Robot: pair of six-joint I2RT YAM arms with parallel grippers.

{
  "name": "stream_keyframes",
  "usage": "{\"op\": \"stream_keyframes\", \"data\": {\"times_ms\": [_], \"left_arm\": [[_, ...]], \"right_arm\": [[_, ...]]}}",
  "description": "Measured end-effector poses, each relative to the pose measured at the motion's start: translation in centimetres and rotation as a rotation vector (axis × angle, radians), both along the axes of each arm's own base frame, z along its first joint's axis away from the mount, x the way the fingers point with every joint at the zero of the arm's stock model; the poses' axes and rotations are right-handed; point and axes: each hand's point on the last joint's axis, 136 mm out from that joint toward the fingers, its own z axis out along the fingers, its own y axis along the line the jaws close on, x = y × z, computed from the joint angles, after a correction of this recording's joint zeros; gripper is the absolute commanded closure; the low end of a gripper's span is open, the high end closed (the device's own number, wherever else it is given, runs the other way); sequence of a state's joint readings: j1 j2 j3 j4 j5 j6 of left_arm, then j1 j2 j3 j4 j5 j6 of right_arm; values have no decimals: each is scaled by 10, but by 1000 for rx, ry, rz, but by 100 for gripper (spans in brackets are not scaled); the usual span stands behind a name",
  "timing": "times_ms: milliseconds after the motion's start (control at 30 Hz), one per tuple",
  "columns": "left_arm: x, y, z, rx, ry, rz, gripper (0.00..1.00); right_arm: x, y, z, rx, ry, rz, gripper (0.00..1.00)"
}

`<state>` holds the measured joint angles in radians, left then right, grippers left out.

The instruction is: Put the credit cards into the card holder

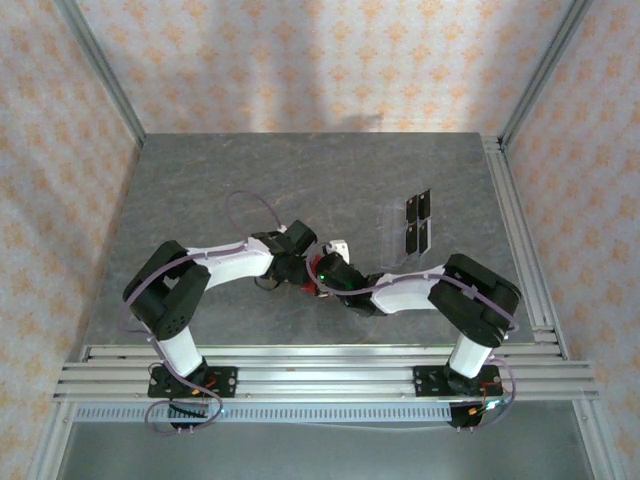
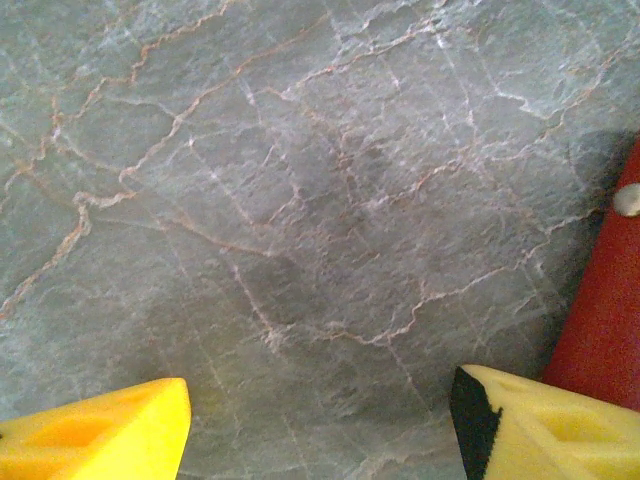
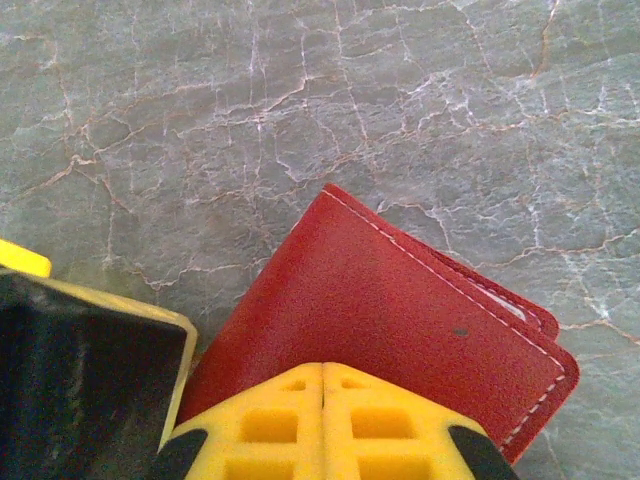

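Red card holder [image 3: 400, 310] flat on worktop [image 3: 200, 120] at centre. Right hand [image 3: 322, 385] closed tight above its near edge, no grip seen. Left hand [image 2: 320, 400] half open, empty, holder just beside. Credit cards [image 1: 418, 207] behind-right, right arm nearer.

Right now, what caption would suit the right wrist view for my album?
Right gripper, shut, poised over a red card holder on the grey marbled table.

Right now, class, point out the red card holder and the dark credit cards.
card holder [image 3: 390, 300]: right wrist view, red outer cover.
credit cards [image 1: 418, 206]: top external view, face of farthest card.
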<state>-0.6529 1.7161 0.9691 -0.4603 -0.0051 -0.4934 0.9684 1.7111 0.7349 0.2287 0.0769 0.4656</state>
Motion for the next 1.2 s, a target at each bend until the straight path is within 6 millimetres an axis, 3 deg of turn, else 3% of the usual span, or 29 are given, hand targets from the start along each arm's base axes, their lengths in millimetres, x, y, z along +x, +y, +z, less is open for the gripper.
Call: {"op": "stream_keyframes", "data": {"times_ms": [200, 467, 700, 1067, 1200], "left_arm": [[-6, 3, 5, -16, -11, 5, 29], [-3, -7, 23, -85, -55, -10, 29], [-8, -17, 20, -106, -54, -38, 29], [-23, -10, 8, -93, -32, -43, 29], [-24, -12, 8, -96, -32, -46, 29]], "right_arm": [[1, 1, 3, 14, 93, 49, 100], [-9, 5, 3, 14, 182, 103, 99], [-17, 6, 3, 22, 229, 121, 81], [-29, -1, 11, -7, 294, 135, 52], [-32, -7, 13, -26, 319, 131, 49]]}}
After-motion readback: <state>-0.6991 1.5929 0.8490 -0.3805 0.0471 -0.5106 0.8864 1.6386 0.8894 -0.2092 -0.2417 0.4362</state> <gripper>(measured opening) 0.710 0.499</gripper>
